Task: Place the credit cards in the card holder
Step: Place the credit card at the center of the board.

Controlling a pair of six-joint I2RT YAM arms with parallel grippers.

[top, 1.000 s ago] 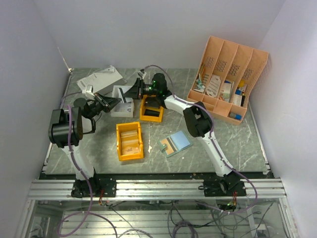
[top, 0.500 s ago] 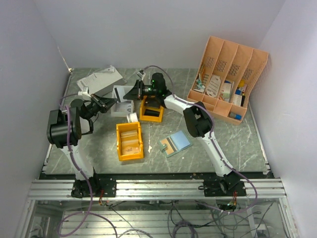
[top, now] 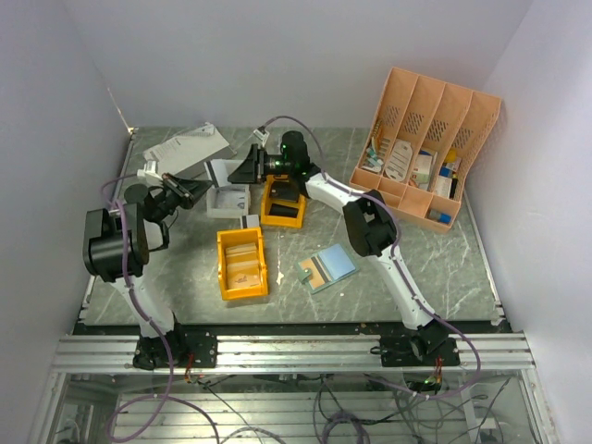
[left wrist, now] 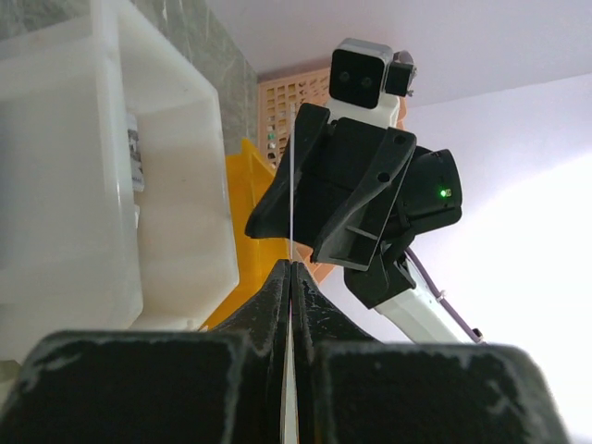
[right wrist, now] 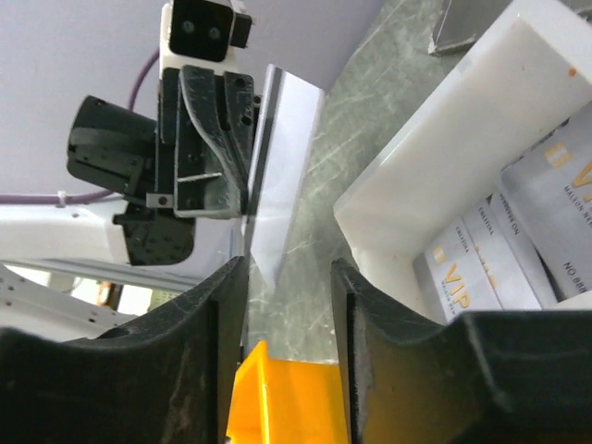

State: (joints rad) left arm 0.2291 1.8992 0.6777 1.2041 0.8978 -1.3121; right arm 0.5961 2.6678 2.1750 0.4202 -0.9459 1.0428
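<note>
My left gripper [top: 191,191] [left wrist: 292,268] is shut on a thin pale credit card [left wrist: 292,199], which shows edge-on in the left wrist view. The same credit card [right wrist: 282,157] [top: 217,172] reaches toward my right gripper [top: 244,170] [right wrist: 289,277]. That gripper is open, and the card's end sits close to its left finger [right wrist: 227,305]. More credit cards [right wrist: 518,231] marked VIP lie in a white bin [top: 228,202] [right wrist: 444,176]. The card holder [top: 326,266] lies open on the table to the right, light blue side up, away from both grippers.
Two yellow bins stand near the grippers: one [top: 282,205] under the right arm, one [top: 242,263] nearer the front. A peach desk organiser [top: 427,148] fills the back right. Papers [top: 185,148] lie at the back left. A small pale piece [top: 252,220] lies between the bins.
My right gripper shut and then opened again at the card's end. My left gripper drew slightly left with the card. A small pale piece appeared beside the white bin.
</note>
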